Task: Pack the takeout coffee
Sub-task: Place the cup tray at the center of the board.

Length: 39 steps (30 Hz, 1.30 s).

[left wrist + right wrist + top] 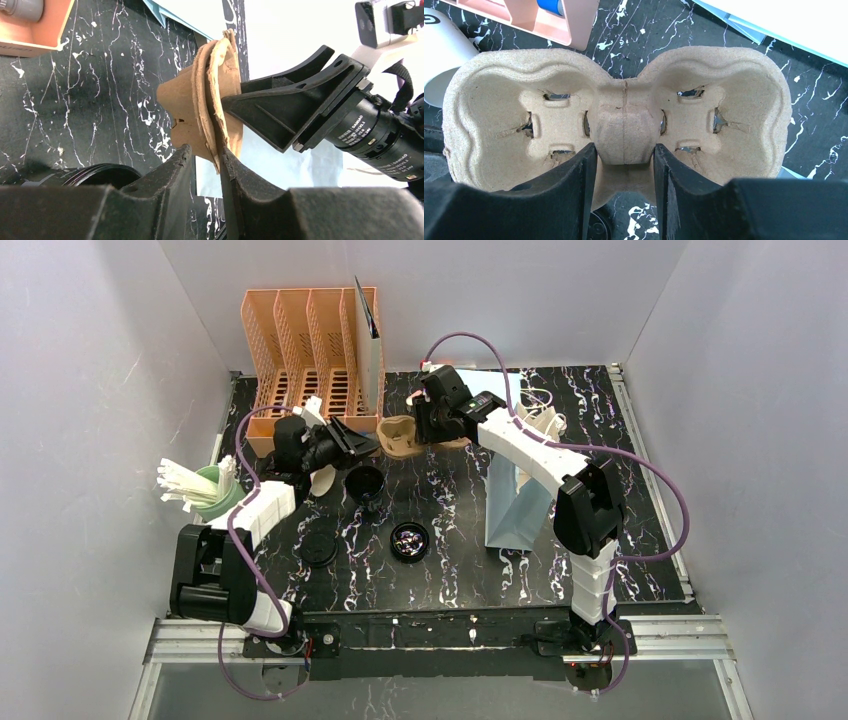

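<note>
"Brown moulded pulp: is that what both arms are on?"

"Yes. The carrier sits between the two arms at the far side of the table, just right of the orange rack's front end. The right gripper has its fingers partly apart and clamped on the raised ridge between the two empty hollows. The left gripper is drawn narrow, with its fingers a little apart at the thin rim of one end."

"How does the carrier lie?"

"From the left wrist it shows edge-on, rim nearly upright. I cannot tell whether it touches the table."

"And the coffee?"

"None of it is in the carrier. One dark cup stands upright and uncovered on the marbled top, just on the near side of the left gripper. A round black lid lies flat nearer the arm bases, left of the cup. A second round black piece with a speckled middle lies to the lid's right; whether it is a cup or a lid I cannot tell."

"The bag?"

"The light-blue bag stands under the right arm, well apart from the cup."
</note>
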{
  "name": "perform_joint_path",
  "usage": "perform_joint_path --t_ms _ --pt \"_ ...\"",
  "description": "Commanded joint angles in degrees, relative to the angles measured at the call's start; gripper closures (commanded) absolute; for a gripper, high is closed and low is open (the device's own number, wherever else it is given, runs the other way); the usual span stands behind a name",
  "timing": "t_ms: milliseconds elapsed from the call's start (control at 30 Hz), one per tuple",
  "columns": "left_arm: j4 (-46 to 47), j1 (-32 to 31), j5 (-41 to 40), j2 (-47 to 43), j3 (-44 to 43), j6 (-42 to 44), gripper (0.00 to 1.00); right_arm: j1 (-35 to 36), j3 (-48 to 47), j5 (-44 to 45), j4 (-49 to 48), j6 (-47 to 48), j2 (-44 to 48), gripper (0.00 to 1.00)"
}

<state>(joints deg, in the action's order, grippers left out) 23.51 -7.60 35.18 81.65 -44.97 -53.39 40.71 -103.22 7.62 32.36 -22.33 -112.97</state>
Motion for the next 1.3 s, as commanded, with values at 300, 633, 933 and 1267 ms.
perform_joint_path --t_ms 300,633,933,1267 --pt "2.66 0.56 2.31 3.92 -2.66 0.43 0.79 -0.26 -1.34 -2.21 -2.86 0.07 0.02 0.59" --pt "-1.04 0.56 -1.89 8.74 -5.61 3.83 0.98 -1.31 -2.44 -0.68 -2.61 -0.62 -1.54 0.59" --pt "-3.85 0.56 -4.33 13.31 -9.56 4.83 0.90 -2.68 -4.17 -3.34 -2.76 -1.57 -4.01 0.60" --pt "-1.56 0.56 -4.72 10.34 -7.10 1.46 0.70 -3.12 -5.23 -4.62 -2.22 -1.58 -5.32 0.60"
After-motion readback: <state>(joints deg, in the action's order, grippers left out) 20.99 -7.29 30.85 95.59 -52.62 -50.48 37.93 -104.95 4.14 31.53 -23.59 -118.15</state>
